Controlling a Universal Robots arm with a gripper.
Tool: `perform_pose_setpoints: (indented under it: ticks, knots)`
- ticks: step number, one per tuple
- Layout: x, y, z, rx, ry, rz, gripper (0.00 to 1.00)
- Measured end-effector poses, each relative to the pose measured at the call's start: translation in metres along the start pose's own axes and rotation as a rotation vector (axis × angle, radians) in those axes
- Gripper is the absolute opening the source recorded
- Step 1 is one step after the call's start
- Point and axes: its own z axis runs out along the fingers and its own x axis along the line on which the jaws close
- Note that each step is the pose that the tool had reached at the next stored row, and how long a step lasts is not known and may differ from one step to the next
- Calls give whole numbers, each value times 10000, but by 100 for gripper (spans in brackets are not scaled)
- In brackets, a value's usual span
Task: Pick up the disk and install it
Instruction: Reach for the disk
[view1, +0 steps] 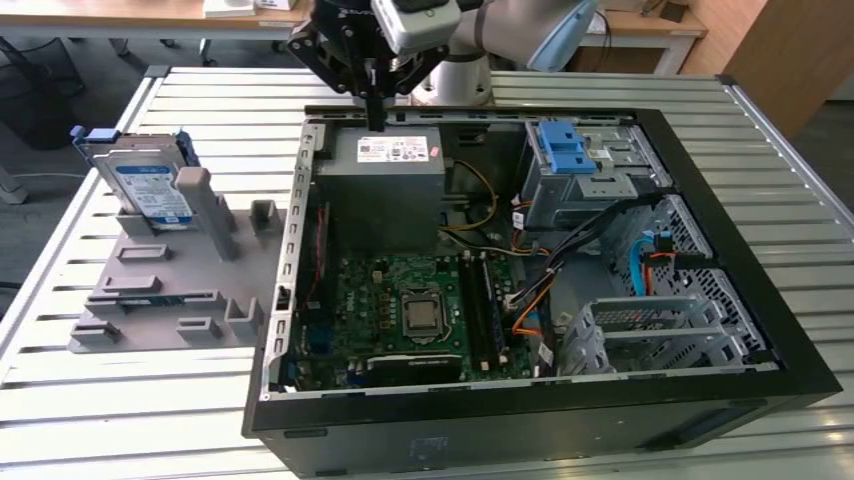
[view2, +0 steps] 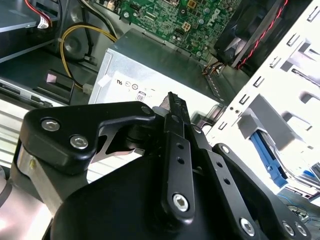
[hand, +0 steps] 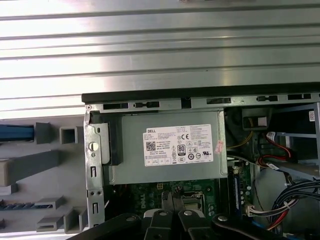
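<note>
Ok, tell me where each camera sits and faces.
Exterior view: off the arm, raised, looking down on the open computer case and the disk; arm and gripper show.
First wrist view: on the wrist, straight down past the gripper onto the grey metal box.
Second wrist view: on the wrist, slanting along the gripper at that box.
All three share the box.

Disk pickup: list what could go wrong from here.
1. The disk stands upright in a grey holder with a post close beside it. The gripper, now over the power supply, might clip that post.
2. Loose cables cross the case interior and could snag the disk on the way in.
</note>
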Motion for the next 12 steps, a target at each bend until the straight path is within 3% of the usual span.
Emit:
perform_pose_setpoints:
  ticks: [12]
  knots:
    - [29,-2,1,0,0,1,11]
